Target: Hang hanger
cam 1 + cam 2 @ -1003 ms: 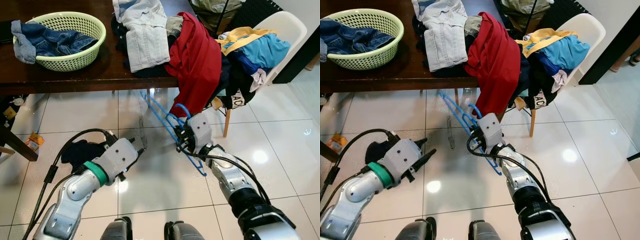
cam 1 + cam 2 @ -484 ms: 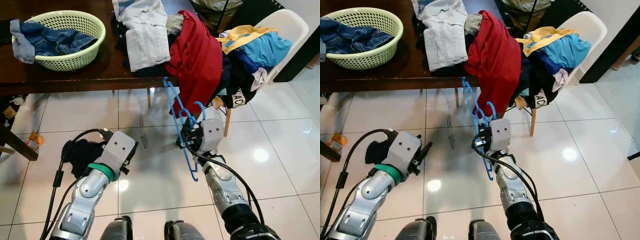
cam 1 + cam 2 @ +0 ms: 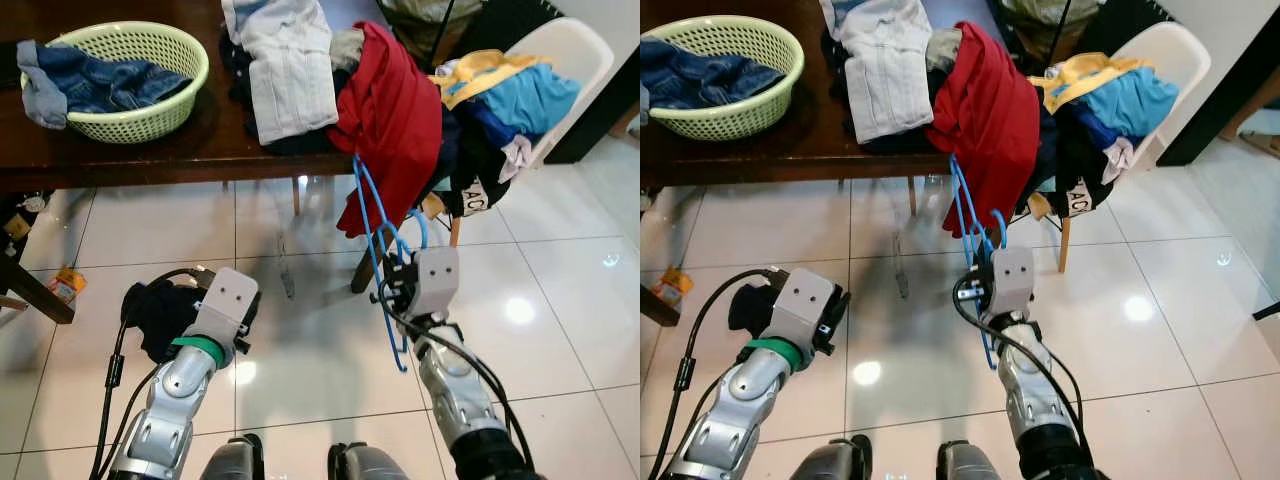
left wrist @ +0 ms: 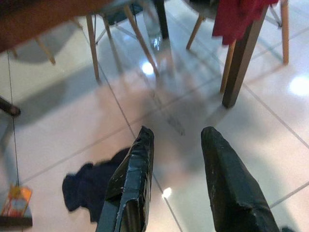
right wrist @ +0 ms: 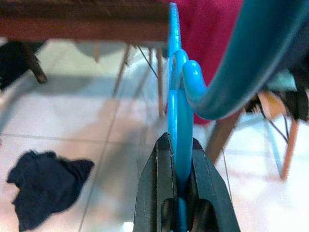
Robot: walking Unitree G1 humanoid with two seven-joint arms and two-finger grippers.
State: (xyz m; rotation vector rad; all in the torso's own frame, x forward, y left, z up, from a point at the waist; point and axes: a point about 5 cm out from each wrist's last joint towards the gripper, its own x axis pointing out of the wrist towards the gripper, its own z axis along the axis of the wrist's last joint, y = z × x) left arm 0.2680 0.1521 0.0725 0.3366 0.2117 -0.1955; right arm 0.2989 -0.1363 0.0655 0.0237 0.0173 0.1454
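A blue plastic hanger (image 3: 374,225) stands nearly upright over the tiled floor, in front of the table edge and the hanging red garment (image 3: 395,110). My right gripper (image 5: 179,145) is shut on the hanger near its neck, and its hook (image 5: 227,77) curves just above the fingers. In the head views the right gripper (image 3: 980,285) sits at mid-height, right of centre. My left gripper (image 4: 177,135) is open with nothing between its fingers and points at the floor under the table. The left arm (image 3: 190,365) is low on the left.
A dark wooden table (image 3: 150,150) carries a green basket (image 3: 130,75) of jeans and a pile of clothes. A white chair (image 3: 565,50) heaped with clothes stands at the right. A dark cloth (image 3: 165,310) lies on the floor by the left arm, and table and chair legs (image 4: 239,67) stand ahead.
The right gripper has swung the hanger from a slant to nearly upright and shifted right. The left arm has drawn back and lower.
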